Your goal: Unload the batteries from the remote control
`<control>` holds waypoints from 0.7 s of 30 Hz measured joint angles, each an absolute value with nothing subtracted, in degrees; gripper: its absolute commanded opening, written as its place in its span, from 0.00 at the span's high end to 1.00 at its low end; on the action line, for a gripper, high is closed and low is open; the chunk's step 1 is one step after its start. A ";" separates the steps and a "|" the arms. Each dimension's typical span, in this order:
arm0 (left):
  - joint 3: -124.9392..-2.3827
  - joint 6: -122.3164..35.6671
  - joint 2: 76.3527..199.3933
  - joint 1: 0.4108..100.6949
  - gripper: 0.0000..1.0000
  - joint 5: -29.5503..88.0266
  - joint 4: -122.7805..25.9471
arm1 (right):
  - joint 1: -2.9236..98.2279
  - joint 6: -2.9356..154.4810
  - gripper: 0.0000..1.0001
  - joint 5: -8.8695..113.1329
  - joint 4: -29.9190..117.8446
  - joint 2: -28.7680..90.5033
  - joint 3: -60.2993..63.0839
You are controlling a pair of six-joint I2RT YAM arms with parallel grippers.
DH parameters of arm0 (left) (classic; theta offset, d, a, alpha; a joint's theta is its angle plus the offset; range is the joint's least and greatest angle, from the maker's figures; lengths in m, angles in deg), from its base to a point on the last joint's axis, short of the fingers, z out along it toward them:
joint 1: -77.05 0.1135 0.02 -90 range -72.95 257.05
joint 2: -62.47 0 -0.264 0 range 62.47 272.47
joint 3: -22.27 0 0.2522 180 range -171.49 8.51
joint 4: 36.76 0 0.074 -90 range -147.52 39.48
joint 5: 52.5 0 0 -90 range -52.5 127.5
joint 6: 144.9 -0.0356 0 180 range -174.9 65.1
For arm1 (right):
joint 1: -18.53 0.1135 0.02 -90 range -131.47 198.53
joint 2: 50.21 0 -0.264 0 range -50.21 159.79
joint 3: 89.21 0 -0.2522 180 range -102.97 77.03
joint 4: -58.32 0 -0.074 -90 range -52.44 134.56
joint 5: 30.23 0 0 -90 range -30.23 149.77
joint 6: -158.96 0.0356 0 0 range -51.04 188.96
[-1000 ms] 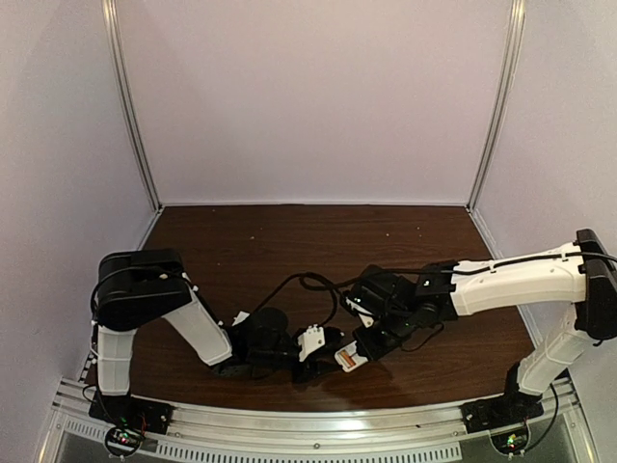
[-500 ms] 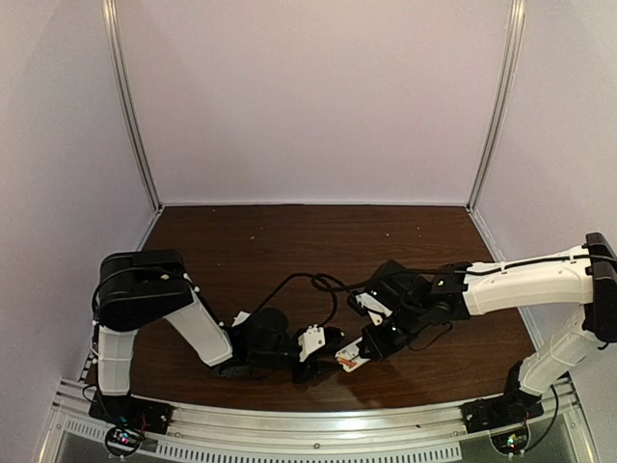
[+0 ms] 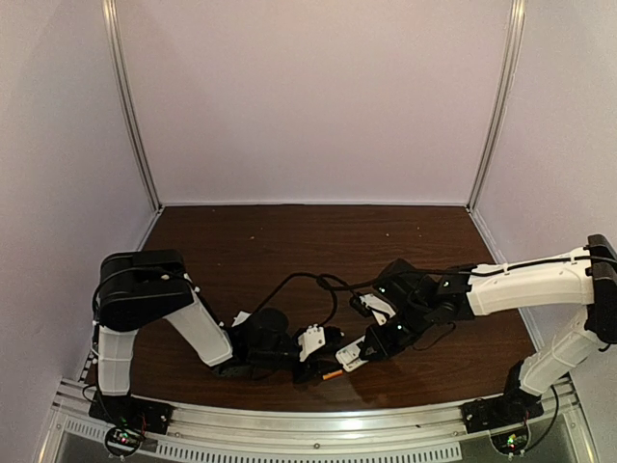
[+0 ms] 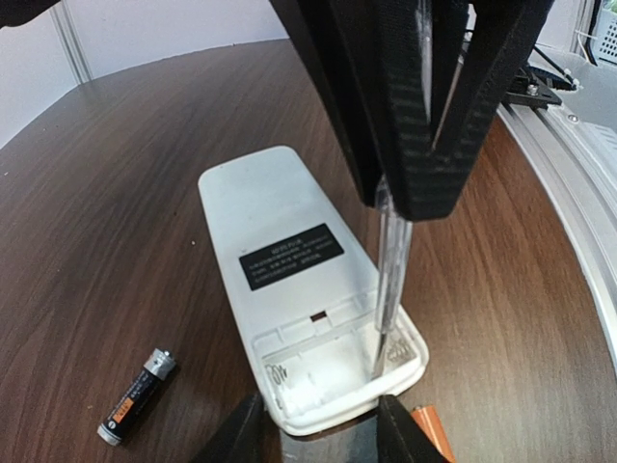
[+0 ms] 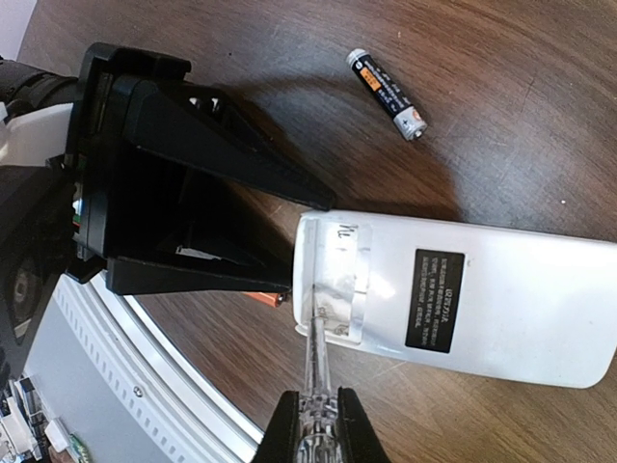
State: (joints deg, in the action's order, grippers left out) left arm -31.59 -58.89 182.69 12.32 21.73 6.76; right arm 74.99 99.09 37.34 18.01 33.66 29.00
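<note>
The white remote control [image 4: 280, 241] lies back up, black label showing, its battery compartment open and empty. My left gripper [image 4: 318, 429] is open against its compartment end. My right gripper [image 5: 315, 415] is shut on a clear-handled tool [image 5: 310, 362] whose tip rests inside the compartment. An orange battery [image 4: 434, 436] lies on the table beside the left fingers; it also shows in the right wrist view [image 5: 265, 299] and the top view [image 3: 331, 373]. A dark battery with silvery ends [image 4: 135, 395] lies apart on the table, also in the right wrist view [image 5: 386, 94].
The metal rail at the table's near edge [image 3: 308, 424] runs just in front of the remote [image 3: 351, 355]. Cables [image 3: 308, 285] loop behind both grippers. Bare brown table [image 3: 308, 241] stretches to the back wall.
The orange battery has come out of the remote and now lies on the table near the front edge. The right arm has shifted slightly right with the tool.
</note>
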 measured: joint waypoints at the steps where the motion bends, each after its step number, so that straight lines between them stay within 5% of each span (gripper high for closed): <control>1: -31.59 -58.89 182.69 12.32 0.58 21.73 6.78 | 74.99 99.09 1.00 37.31 18.06 33.66 29.02; 21: -30.21 -58.72 182.28 12.32 0.48 22.82 8.22 | 74.82 100.12 1.00 36.66 22.21 32.13 32.08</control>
State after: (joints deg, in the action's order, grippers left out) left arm -30.21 -58.72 182.28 12.32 22.82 8.22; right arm 74.82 100.12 36.66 22.21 32.13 32.08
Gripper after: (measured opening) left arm 0.488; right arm 0.100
